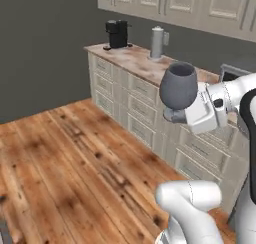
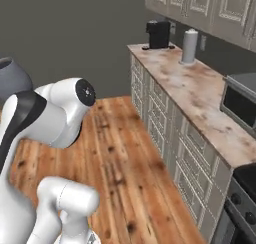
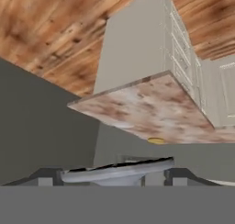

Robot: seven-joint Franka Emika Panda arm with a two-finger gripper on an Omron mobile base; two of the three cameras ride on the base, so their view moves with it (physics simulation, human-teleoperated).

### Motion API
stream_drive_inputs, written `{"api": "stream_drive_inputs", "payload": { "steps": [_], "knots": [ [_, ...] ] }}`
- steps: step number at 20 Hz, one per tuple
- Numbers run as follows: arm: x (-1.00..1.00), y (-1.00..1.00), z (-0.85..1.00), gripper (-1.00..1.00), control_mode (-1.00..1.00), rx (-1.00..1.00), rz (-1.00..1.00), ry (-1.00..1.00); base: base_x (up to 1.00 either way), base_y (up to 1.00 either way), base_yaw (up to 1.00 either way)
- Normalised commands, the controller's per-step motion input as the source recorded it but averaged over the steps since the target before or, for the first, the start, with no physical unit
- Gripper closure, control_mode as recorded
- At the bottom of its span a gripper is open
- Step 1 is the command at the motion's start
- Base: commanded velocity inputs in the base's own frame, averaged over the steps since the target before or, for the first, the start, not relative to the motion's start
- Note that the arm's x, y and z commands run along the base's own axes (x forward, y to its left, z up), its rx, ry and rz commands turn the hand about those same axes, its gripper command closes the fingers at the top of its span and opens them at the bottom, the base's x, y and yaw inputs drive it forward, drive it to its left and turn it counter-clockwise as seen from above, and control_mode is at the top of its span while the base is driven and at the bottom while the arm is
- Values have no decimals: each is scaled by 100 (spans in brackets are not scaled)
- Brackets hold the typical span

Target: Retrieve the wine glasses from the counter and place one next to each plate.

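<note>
Here we are carrying one wine glass (image 1: 178,85) in the air, off the counter (image 1: 132,59) and out over the wooden floor (image 1: 75,153). In the left base view the goblet is standing upright, its blue-grey bowl rising just above our white hand, and its short stem and round foot are sitting at the gripper (image 1: 175,116), where the jaws are pinching low on the glass. The jaws are standing wide around it, closed on it rather than hanging free. In the right base view we are seeing just a part of that same bowl (image 2: 11,78) at the left edge, beyond our white arm. In the hand view the gripper (image 3: 114,175) is showing its two dark finger tips (image 3: 46,176) at the bottom, and the pale foot of the glass (image 3: 117,172) is lying across between them.

The marble-like counter is running along the cream cabinets (image 1: 135,105) behind the glass. On it a black coffee machine (image 1: 117,34) is standing at the far end, with a grey canister (image 1: 157,42) nearby. In the right base view a microwave (image 2: 241,102) is sitting further along the counter.
</note>
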Motion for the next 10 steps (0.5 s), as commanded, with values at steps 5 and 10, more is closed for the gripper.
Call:
{"api": "stream_drive_inputs", "payload": {
  "steps": [5,10],
  "knots": [
    [0,0,0,100,100,0,0,0,99,-4,77],
    [0,0,0,100,100,0,0,0,97,-44,74]
  ]
}}
